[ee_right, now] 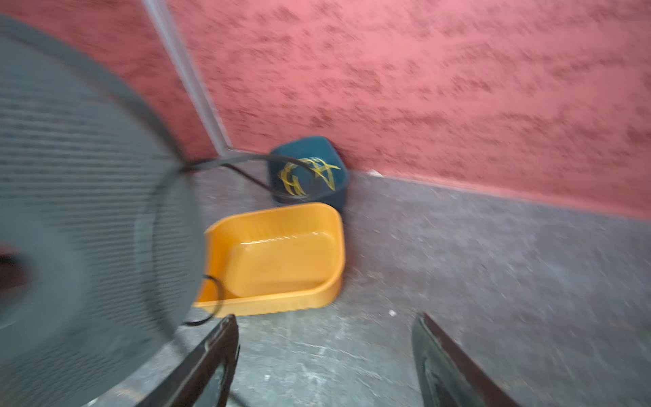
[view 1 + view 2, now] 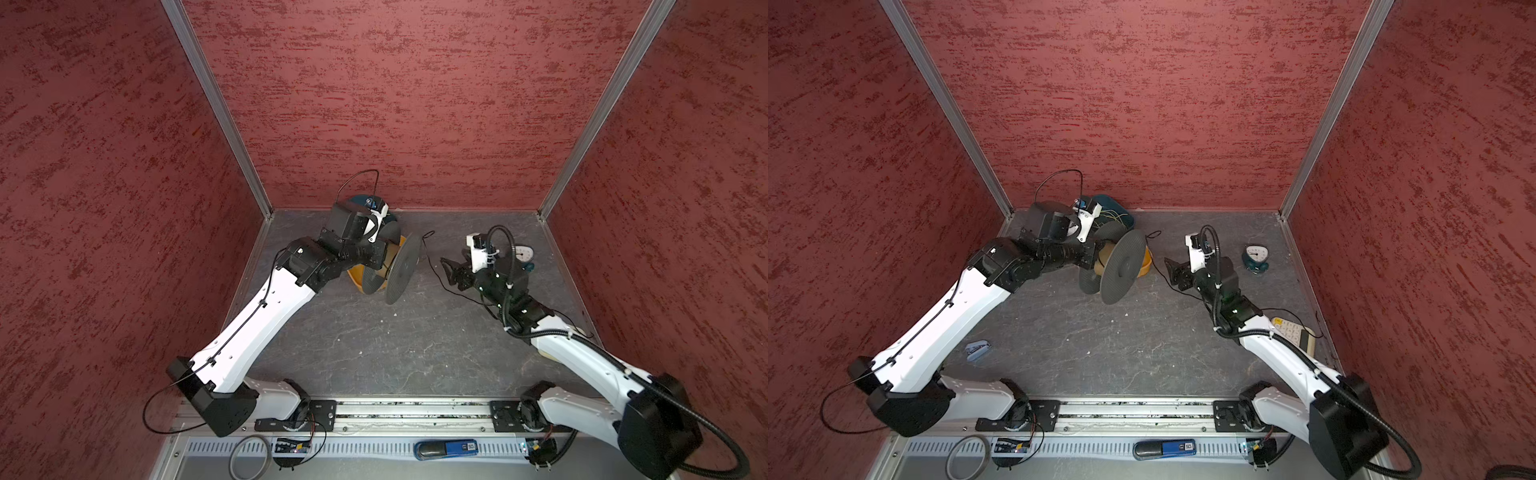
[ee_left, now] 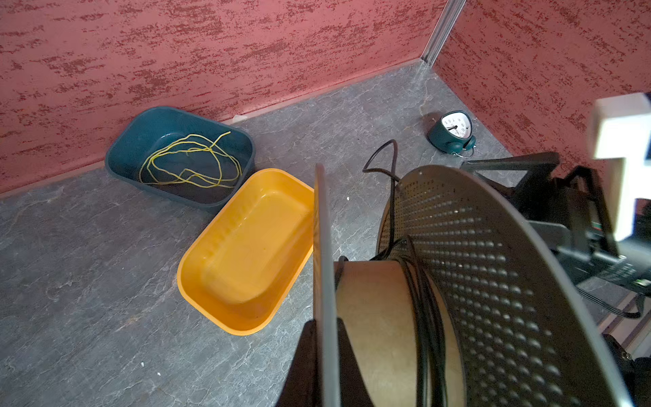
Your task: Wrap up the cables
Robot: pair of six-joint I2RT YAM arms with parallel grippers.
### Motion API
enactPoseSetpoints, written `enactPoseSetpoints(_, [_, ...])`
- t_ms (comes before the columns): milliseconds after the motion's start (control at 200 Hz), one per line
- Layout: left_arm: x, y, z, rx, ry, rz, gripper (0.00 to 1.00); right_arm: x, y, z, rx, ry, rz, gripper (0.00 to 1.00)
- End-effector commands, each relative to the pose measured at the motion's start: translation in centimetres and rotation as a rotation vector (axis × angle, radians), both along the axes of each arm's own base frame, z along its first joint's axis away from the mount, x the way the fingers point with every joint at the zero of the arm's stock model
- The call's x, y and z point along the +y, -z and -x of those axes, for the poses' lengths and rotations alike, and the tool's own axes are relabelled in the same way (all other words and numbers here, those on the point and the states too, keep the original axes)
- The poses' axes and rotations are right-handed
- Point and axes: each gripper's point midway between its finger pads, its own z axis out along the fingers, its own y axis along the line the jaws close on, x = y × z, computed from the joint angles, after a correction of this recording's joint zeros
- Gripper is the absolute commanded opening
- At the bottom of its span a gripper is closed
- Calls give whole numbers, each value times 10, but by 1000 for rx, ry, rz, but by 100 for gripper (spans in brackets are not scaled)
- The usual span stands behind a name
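Currently the left gripper [image 3: 326, 334] is clamped on one flange of the spool [image 3: 493, 264], whose core carries a few turns of the black cord [image 3: 422, 317]. The remainder, not yet wound, trails loose across the grey table [image 2: 374, 345] towards the right gripper [image 1: 326, 324], whose jaws stand apart and empty. Red textured walls [image 2: 395, 104] enclose the cell.

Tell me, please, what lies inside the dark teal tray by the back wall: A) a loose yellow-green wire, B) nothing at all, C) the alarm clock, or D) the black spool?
A: the left wrist view shows a thin yellow-green wire lying in loose loops inside the teal tray.
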Motion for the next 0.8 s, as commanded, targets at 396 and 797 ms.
enactPoseSetpoints(396, [-7,-23,3,-25,23,85,0,73,-7,9,29,-433,-56,52])
enactPoseSetpoints(797, [31,-27,19,8,-37,143,0,51,-2,-1,36,-320,-107,0])
